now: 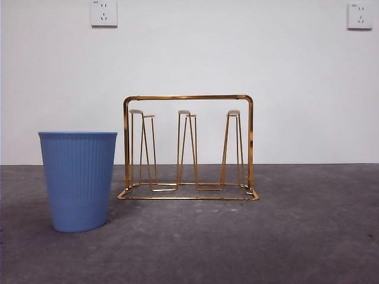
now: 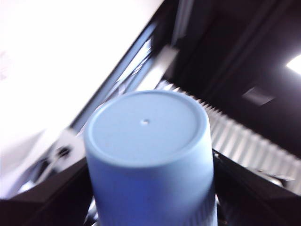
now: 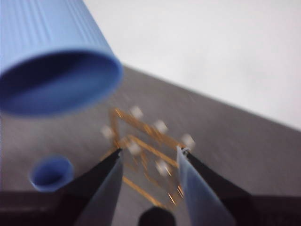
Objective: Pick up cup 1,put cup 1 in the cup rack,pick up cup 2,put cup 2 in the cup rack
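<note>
Carrying the held blue cup (image 2: 150,155), tilted between the left gripper's (image 2: 150,207) closed fingers, high above the cup rack (image 1: 188,148); the right gripper (image 3: 148,165) apparently hangs open and empty above, the other cup (image 1: 78,180) on the desk (image 1: 296,236).

Plain white wall behind a dark grey tabletop

The wall (image 1: 237,65) is bare and evenly lit, with two white power sockets high up: one socket (image 1: 103,13) toward the left, another socket (image 1: 359,16) at the far right edge. The tabletop (image 1: 296,236) is matte, mottled grey, meeting the wall in a straight level line. The left wrist view shows blurred dark framework and a bright ceiling light (image 2: 295,63).
</note>
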